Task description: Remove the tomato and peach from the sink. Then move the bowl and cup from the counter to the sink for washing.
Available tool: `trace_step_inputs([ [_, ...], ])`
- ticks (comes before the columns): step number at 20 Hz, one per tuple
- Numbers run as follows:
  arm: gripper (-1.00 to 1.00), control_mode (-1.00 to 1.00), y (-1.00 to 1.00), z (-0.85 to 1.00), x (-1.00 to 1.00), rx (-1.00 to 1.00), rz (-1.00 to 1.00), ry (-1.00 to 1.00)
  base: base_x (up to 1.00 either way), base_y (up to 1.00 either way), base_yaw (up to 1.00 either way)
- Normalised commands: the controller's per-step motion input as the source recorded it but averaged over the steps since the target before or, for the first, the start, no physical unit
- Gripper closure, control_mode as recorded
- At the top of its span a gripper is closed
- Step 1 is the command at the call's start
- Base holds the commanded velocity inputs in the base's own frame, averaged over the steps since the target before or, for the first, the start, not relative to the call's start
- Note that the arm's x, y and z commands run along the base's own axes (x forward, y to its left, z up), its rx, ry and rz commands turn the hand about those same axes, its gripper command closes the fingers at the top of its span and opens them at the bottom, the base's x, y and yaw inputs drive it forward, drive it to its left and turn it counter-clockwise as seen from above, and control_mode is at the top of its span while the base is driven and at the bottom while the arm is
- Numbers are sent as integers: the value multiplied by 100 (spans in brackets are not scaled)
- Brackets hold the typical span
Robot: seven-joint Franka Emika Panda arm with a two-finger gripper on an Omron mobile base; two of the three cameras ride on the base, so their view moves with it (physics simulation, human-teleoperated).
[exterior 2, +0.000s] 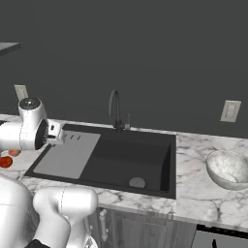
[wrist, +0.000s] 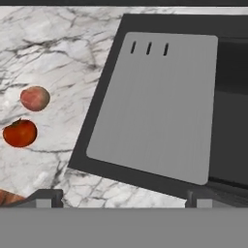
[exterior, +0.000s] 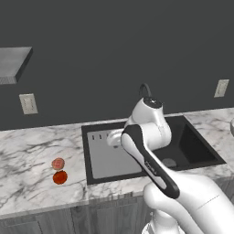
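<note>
- Tomato (wrist: 20, 133) and peach (wrist: 35, 98) lay on the worktop (wrist: 63, 58), left of the sink (wrist: 160, 106).
- Bowl (exterior 2: 228, 169) sat right of the sink, cut off by the frame edge.
- Pincer (wrist: 123, 196) open, empty, fingertips barely visible.

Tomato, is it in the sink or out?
Out: the tomato sits on the counter beside the peach, left of the sink.
</note>
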Motion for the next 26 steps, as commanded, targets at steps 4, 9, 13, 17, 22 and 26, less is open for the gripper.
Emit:
trace_step_inputs([
  [4,-100,-100,-34,5,-17,0,0,0,0,0,0],
  [9,-100,-100,-36,5,-17,0,0,0,0,0,0],
  [13,-100,-100,-34,4,-14,-1,0,0,0,0,0],
  [17,-100,-100,-33,2,-12,-3,-4,0,0,0,0],
  [22,-100,-100,-33,0,-13,-3,-6,0,0,0,0],
  [26,-100,-100,-32,0,-12,-3,-8,0,0,0,0],
])
